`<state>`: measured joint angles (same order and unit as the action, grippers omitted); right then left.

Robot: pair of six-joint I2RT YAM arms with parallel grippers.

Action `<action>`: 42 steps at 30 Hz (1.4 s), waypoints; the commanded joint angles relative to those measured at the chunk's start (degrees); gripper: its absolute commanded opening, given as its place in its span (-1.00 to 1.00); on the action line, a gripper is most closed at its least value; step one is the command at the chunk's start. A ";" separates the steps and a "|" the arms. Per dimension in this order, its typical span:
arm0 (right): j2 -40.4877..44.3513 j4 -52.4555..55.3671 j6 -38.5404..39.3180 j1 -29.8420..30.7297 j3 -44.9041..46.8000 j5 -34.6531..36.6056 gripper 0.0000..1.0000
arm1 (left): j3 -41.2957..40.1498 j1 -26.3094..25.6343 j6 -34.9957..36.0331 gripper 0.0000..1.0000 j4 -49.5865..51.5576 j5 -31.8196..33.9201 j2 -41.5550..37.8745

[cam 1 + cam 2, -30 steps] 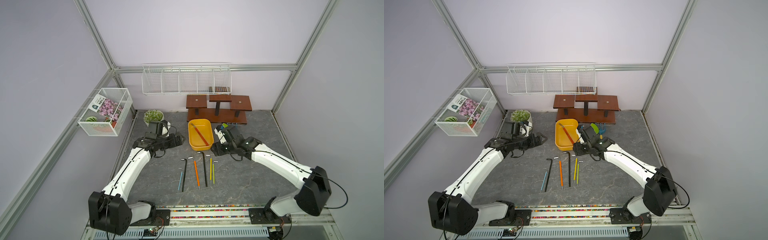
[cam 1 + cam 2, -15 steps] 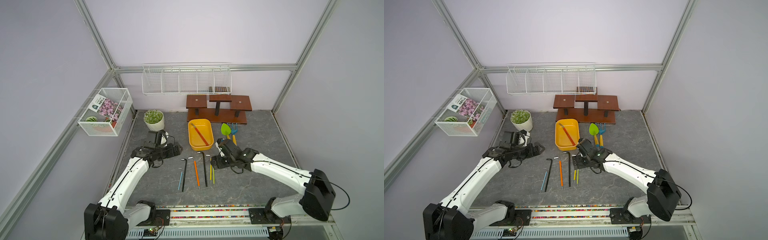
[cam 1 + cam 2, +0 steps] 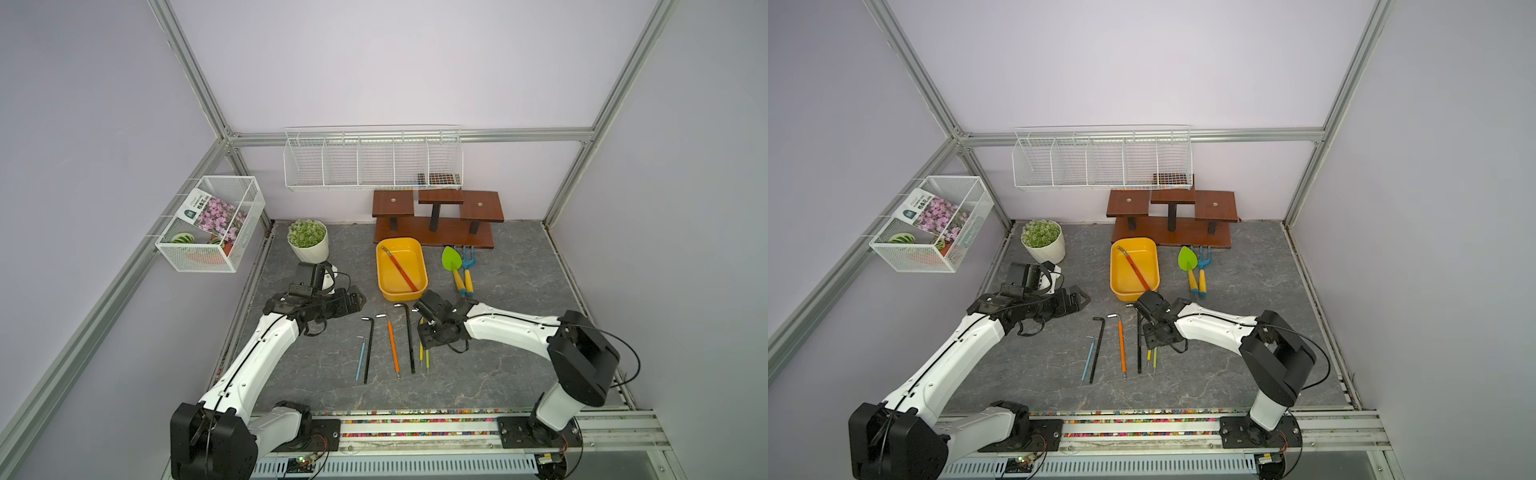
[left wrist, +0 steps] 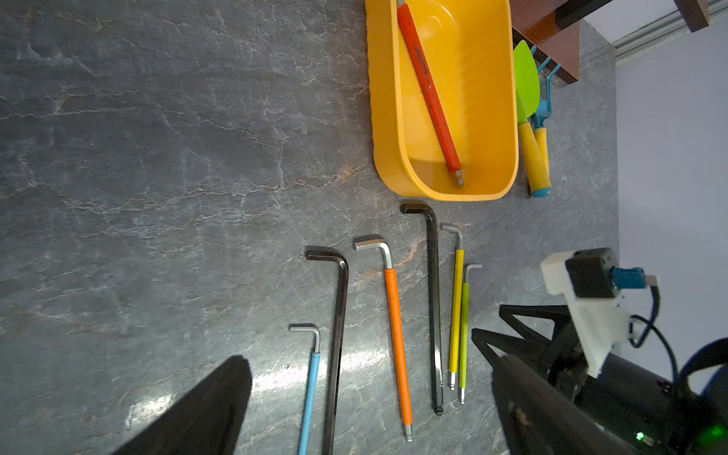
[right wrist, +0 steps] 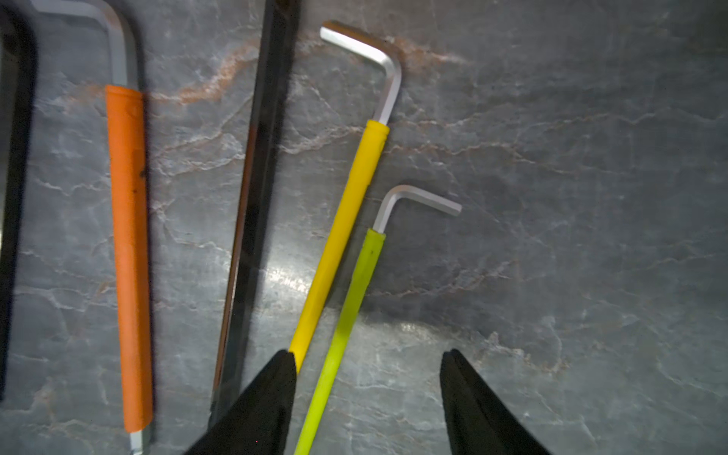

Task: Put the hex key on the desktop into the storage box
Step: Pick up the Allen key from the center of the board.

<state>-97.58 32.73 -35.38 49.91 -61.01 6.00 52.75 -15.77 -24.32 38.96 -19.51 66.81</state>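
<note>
The yellow storage box stands on the desktop with a red-sleeved hex key lying in it. In front of it lie several hex keys: blue, black, orange, long black, yellow and lime green. My right gripper is open low over the last two. The green key runs between its fingers and the yellow one ends under one fingertip. My left gripper hangs open and empty to the left of the row.
A white pot with a green plant stands behind my left arm. A green trowel and a blue fork lie to the right of the box. A brown wooden stand sits at the back wall, under white wire baskets.
Both arms have come forward from beside the box toward the row of keys. My right gripper has dropped over the yellow and green keys.
</note>
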 commanded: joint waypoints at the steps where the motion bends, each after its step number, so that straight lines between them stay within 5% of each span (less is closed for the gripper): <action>1: -2.12 1.06 -1.22 0.80 -1.75 1.19 0.22 | -0.46 -0.10 1.06 1.00 0.85 0.16 -0.21; 30: -8.41 1.60 -3.51 1.30 -2.01 3.55 -0.10 | -0.95 -0.09 0.87 1.00 0.77 0.35 -1.15; 42: -6.66 1.62 -4.89 1.85 0.38 6.75 -0.64 | -0.90 -0.05 0.94 1.00 1.02 0.92 -0.60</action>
<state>-103.88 31.62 -39.64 51.64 -63.02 11.09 52.45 -15.77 -24.34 39.20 -19.29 66.50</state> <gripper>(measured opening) 0.185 0.999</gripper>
